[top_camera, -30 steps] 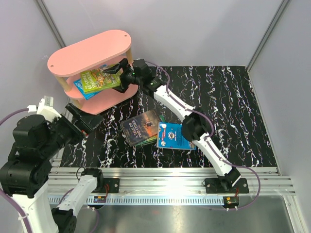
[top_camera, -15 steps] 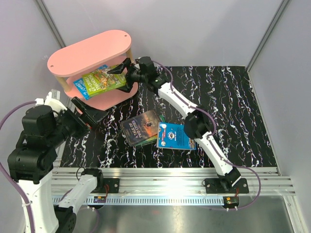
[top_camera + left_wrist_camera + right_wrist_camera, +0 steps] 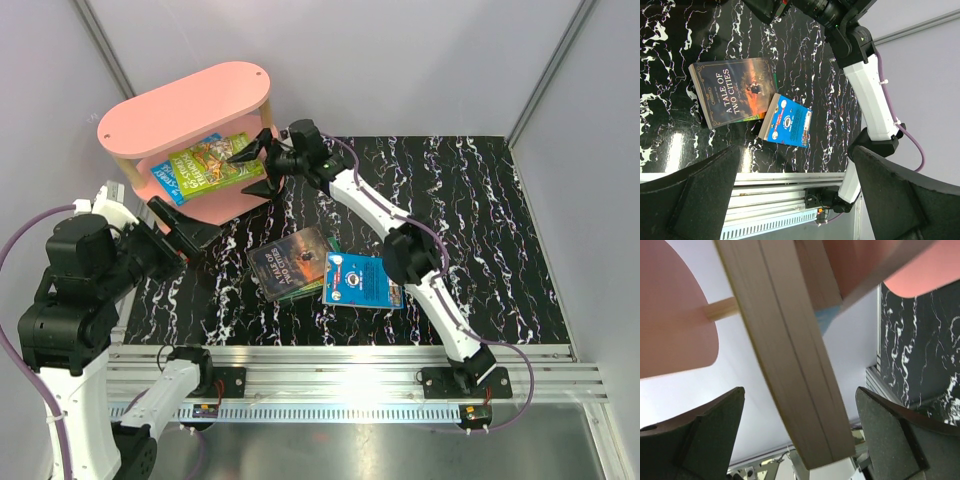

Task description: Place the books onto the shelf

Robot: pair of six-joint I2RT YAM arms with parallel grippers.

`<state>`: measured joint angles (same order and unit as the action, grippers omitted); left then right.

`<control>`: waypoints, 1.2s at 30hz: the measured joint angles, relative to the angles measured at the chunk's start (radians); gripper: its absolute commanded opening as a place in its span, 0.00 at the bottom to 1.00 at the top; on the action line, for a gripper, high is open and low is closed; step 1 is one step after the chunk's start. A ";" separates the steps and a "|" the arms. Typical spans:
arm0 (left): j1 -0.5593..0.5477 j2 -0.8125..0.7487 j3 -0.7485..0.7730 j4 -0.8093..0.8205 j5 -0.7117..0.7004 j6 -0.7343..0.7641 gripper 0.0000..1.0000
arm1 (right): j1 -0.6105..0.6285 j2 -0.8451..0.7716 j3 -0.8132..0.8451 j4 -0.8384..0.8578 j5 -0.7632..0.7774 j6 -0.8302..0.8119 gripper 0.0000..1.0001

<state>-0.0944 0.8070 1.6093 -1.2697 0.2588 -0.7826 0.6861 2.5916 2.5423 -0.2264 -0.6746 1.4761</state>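
Two books (image 3: 205,165) rest on the shelf (image 3: 180,105), middle tier, at ten o'clock. Your right gripper (image 3: 248,170) straddles their edge with fingers released, probably so it can back clear. Your left gripper (image 3: 186,233) hangs spread and empty. The remaining books (image 3: 295,262) lie at centre.

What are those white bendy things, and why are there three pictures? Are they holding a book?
Those are two white robot arms, each ending in a two-finger gripper. The big picture looks down from a camera above them. The other two come from small cameras on their wrists, so the dark shapes at the edges are their own fingers.

On the black marbled table lie a dark brown paperback titled A Tale of Two Cities and a bright blue paperback. The pink three-tier shelf with wooden posts has a green cartoon-cover book on its middle board, lying on another blue one.

The right gripper is open beside that green book. The left gripper is open too, over the table's left side. Neither holds anything.
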 measured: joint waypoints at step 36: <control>-0.002 0.225 0.492 -0.070 -0.298 0.132 0.99 | -0.161 -0.462 -0.464 -0.206 -0.014 -0.439 0.00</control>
<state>-0.0963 1.0325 2.1017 -1.3399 -0.0395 -0.6506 0.5255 2.1292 2.0785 -0.4320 -0.6888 1.0367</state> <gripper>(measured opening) 0.985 0.010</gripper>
